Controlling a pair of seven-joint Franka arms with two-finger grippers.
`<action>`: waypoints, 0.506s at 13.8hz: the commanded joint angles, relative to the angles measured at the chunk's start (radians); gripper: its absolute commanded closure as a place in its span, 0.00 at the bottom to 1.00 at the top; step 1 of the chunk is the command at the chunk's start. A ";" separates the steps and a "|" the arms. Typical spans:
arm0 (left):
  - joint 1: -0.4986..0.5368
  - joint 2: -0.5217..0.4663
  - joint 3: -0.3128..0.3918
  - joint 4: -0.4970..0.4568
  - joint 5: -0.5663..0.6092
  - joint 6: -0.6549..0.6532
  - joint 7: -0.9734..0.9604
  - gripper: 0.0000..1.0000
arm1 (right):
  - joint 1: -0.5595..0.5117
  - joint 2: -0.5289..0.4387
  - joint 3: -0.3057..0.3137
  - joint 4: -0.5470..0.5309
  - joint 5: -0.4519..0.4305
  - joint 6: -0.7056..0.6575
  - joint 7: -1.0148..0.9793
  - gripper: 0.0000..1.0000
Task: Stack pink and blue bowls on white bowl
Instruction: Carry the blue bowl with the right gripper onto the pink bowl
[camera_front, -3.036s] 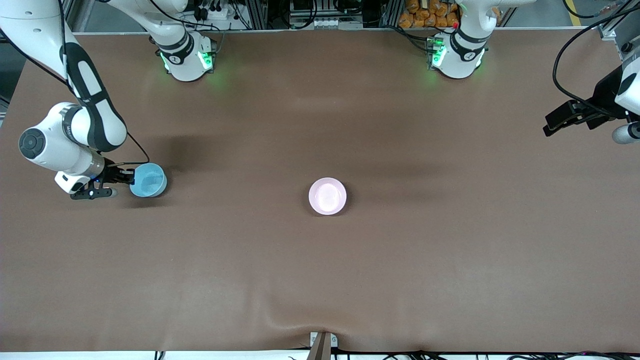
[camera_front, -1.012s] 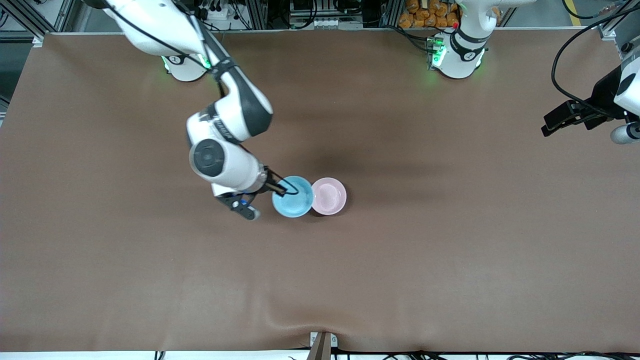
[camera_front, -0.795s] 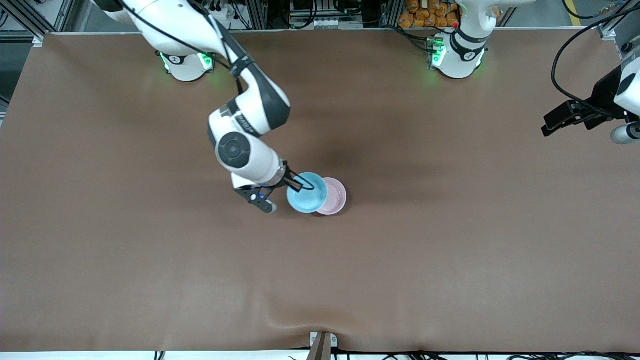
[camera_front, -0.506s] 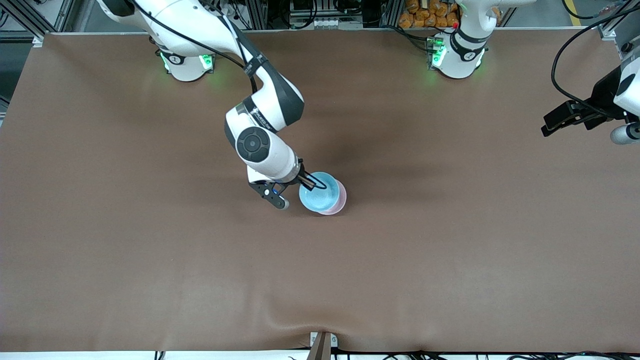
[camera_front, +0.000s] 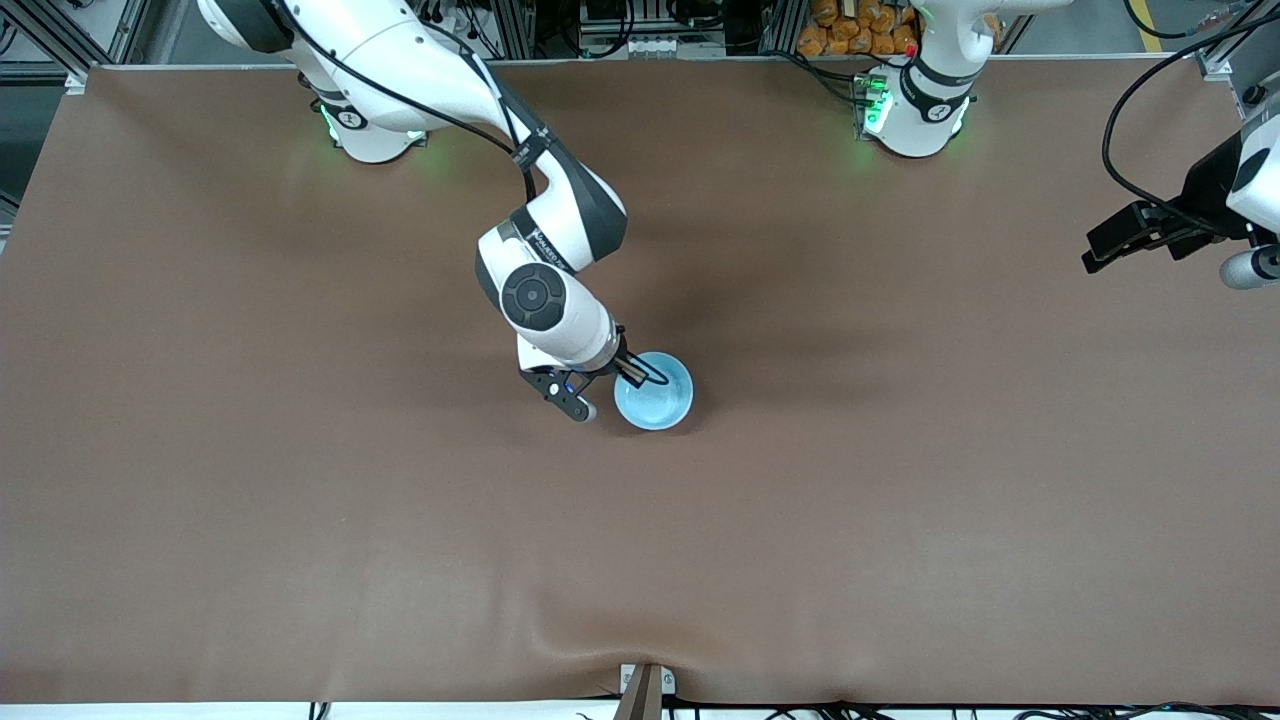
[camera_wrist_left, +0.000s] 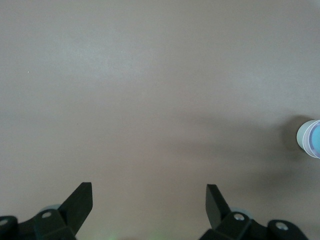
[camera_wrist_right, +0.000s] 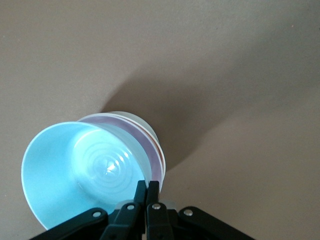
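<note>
I've got the right tool (camera_front: 632, 372) pinched on the rim of the light blue plastic bowl (camera_front: 655, 392), held right over the pale pink plastic bowl (camera_wrist_right: 152, 145) sitting in the white plastic bowl (camera_wrist_right: 135, 119) mid-bench. I'd lower it level, centred, then let go. Left tool (camera_wrist_left: 147, 210) waits wide apart, empty, over the left arm's end.

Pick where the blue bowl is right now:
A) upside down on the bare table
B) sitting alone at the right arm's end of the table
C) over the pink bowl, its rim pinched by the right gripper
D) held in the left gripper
C: the right gripper is shut on the rim of the blue bowl, which sits over the pink bowl, whose rim shows just beneath it.
</note>
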 joint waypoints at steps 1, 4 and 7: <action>-0.003 -0.011 0.009 -0.008 -0.020 0.005 0.028 0.00 | 0.012 0.022 -0.009 0.029 -0.020 -0.003 0.022 1.00; -0.003 -0.011 0.009 -0.009 -0.020 0.006 0.029 0.00 | 0.012 0.048 -0.009 0.026 -0.033 0.023 0.022 1.00; -0.003 -0.011 0.009 -0.008 -0.020 0.007 0.028 0.00 | 0.013 0.062 -0.009 0.025 -0.033 0.026 0.022 1.00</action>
